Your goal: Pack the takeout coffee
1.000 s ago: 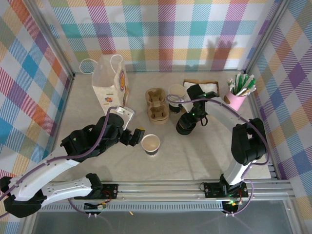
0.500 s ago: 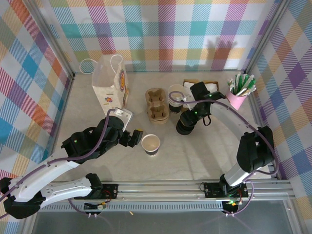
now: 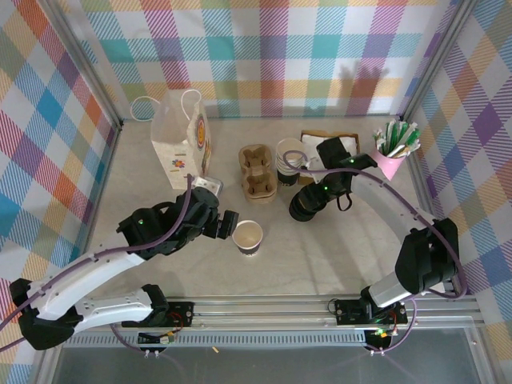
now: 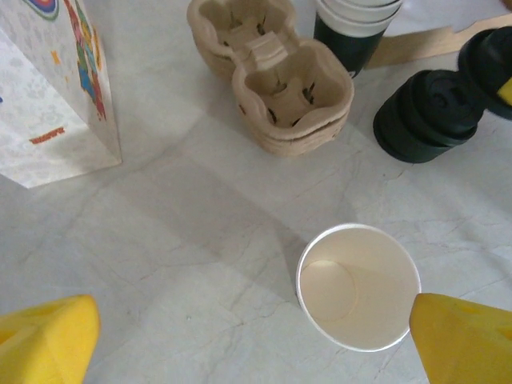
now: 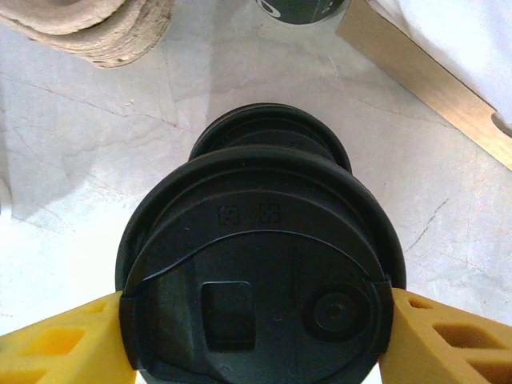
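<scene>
The lidded takeout coffee is out of view. A single dark-sided paper cup (image 3: pixel 248 237) (image 4: pixel 358 286) stands open and empty at the table's middle front. My left gripper (image 3: pixel 227 225) (image 4: pixel 256 352) is open just left of it, and the right yellow fingertip (image 4: pixel 464 336) is close to the cup's rim. My right gripper (image 3: pixel 310 202) (image 5: pixel 256 320) is shut on one black plastic lid (image 5: pixel 256 264), pinched at its rim. It holds the lid just above the low stack of loose black lids (image 3: pixel 301 210) (image 5: pixel 272 132) (image 4: pixel 420 116).
A printed paper bag (image 3: pixel 180 144) (image 4: pixel 48 96) stands at the back left. Pulp cup carriers (image 3: pixel 258 170) (image 4: pixel 272 80) and a stack of lidless cups (image 3: pixel 290 160) (image 4: pixel 356 32) sit mid-back. A brown napkin tray (image 3: pixel 340 142) and a pink cup of sticks (image 3: pixel 392 156) are at the back right.
My left gripper has moved down a little beside the open cup. The right arm's elbow has swung outward while its gripper stayed over the lid stack.
</scene>
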{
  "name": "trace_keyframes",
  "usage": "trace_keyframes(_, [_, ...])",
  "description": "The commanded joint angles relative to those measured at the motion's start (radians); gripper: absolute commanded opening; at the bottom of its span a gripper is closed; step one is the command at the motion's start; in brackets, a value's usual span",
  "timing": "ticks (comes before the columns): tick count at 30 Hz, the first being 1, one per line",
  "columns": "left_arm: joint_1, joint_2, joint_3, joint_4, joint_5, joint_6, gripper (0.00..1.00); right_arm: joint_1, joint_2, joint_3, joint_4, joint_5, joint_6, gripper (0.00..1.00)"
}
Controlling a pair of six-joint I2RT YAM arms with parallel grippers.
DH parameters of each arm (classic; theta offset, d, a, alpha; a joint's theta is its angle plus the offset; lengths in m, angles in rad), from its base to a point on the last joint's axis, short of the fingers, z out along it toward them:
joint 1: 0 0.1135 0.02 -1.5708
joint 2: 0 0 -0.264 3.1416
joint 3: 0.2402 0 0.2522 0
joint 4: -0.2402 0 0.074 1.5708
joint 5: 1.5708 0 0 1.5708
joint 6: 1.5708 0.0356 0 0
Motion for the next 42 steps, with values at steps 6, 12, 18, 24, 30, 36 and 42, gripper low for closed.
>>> trace_keyframes(6, [0.046, 0.021, 0.085, -0.086, 0.062, -0.123, 0.98, 0.028, -0.091, 0.044, -0.08, -0.048, 0.054, 0.59])
trace_keyframes(12, [0.091, 0.044, 0.11, -0.131, 0.11, -0.178, 0.97, 0.058, -0.141, 0.021, -0.094, -0.044, 0.058, 0.59])
trace_keyframes(18, [0.107, 0.057, 0.093, -0.148, 0.178, -0.224, 0.93, 0.064, -0.191, -0.027, -0.083, -0.044, 0.103, 0.59])
trace_keyframes(24, [0.112, 0.046, 0.064, -0.138, 0.186, -0.27, 0.88, 0.066, -0.222, -0.059, -0.082, -0.04, 0.104, 0.59])
trace_keyframes(30, [0.127, 0.015, 0.033, -0.122, 0.187, -0.289, 0.78, 0.067, -0.254, -0.065, -0.089, -0.046, 0.117, 0.59])
trace_keyframes(36, [0.141, 0.014, 0.016, -0.139, 0.211, -0.3, 0.64, 0.081, -0.295, -0.083, -0.092, -0.055, 0.135, 0.58])
trace_keyframes(42, [0.146, -0.01, -0.037, -0.127, 0.233, -0.328, 0.46, 0.135, -0.317, -0.094, -0.114, -0.048, 0.165, 0.58])
